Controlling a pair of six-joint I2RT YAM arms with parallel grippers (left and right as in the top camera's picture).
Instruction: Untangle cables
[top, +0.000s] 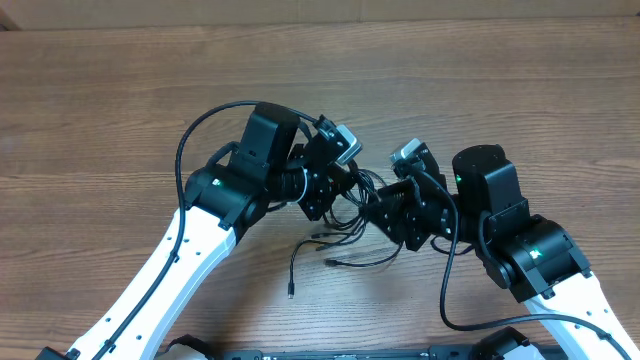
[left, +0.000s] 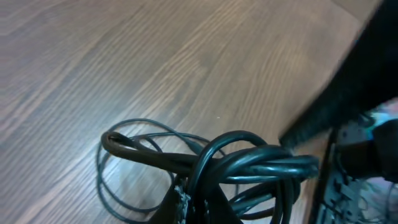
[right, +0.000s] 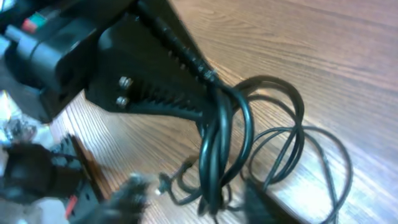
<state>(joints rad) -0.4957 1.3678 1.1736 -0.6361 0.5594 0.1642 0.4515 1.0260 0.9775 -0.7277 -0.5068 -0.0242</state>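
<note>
The cables (top: 345, 215) are a tangle of thin black cords between my two grippers, with loose plug ends trailing toward the front (top: 291, 290). My left gripper (top: 322, 195) is shut on a bundle of loops, seen close in the left wrist view (left: 199, 202), where the cables (left: 261, 165) arch over its jaws. In the right wrist view the left gripper (right: 208, 90) holds the cables (right: 214, 149) hanging above the table. My right gripper (right: 199, 202) has its fingers apart on either side of the hanging strands; it also shows in the overhead view (top: 385, 215).
The wooden table (top: 120, 100) stretches all around. Thick black arm cables (top: 195, 130) (top: 447, 290) loop over the left arm and beside the right arm. The two arms stand very close together at the middle.
</note>
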